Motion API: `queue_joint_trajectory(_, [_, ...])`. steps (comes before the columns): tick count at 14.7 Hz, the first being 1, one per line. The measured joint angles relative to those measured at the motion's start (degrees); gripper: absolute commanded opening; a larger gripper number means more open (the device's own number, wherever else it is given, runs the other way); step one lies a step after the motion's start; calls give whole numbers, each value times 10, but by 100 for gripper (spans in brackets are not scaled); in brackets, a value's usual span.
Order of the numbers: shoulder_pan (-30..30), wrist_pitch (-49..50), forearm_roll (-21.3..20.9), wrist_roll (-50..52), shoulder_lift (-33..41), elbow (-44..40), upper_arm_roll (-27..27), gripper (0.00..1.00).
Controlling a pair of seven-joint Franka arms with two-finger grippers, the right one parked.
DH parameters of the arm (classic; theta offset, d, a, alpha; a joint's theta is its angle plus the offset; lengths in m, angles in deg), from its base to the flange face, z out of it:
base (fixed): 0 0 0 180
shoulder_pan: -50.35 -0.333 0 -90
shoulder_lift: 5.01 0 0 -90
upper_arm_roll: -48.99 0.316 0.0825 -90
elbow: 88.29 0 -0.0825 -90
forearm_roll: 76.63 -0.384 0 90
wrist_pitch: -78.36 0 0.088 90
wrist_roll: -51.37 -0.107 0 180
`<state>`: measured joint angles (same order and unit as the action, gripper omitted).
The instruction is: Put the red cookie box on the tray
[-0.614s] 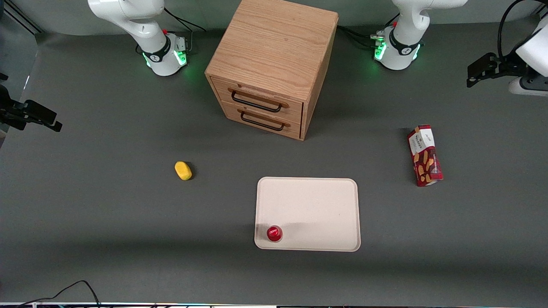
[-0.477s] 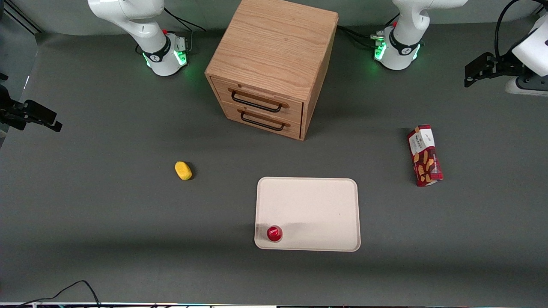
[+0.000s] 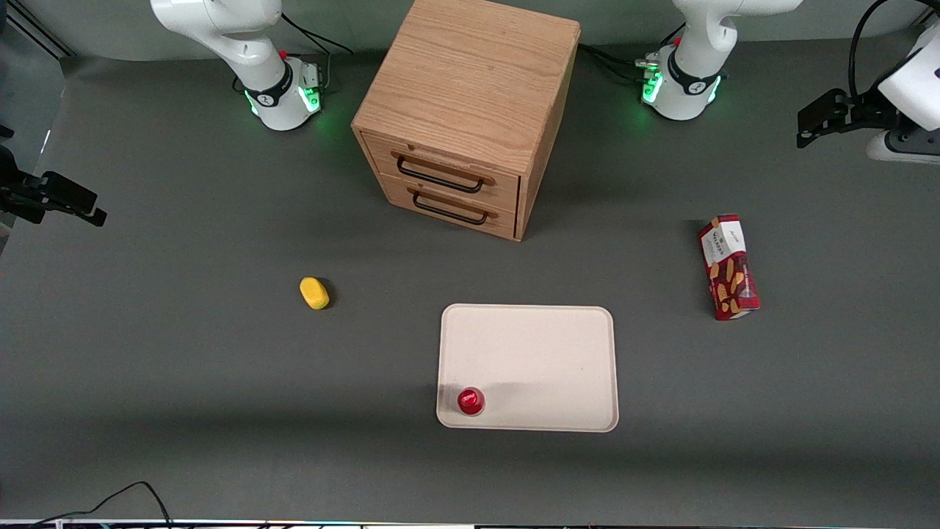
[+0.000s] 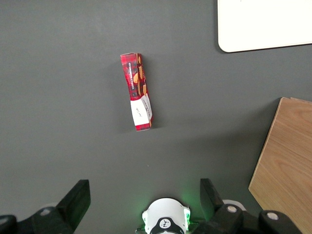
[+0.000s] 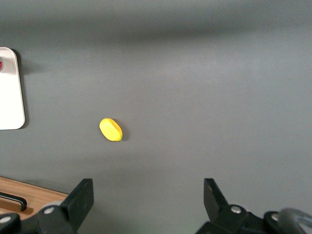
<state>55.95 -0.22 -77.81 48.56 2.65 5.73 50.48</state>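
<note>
High above the bench, the pincer hangs wide open and empty, looking down over the red cookie box

Wooden drawer cabinet, two drawers with dark handles, stands on the grey table. Yellow oval object lies toward the parked arm's end. Small round red can stands nearest the front camera.

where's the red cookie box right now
The red cookie box lies flat on the table toward the working arm's end, apart from the tray and not yet on it. The open gripper hovers high above, holding nothing.
</note>
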Motion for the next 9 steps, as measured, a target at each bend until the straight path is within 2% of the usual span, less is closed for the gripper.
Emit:
queue_joint_trajectory(4, [-4, -66, -1, 0, 15, 79, 6, 100])
queue_joint_trajectory(9, [-26, -229, -1, 1, 19, 235, 8, 100])
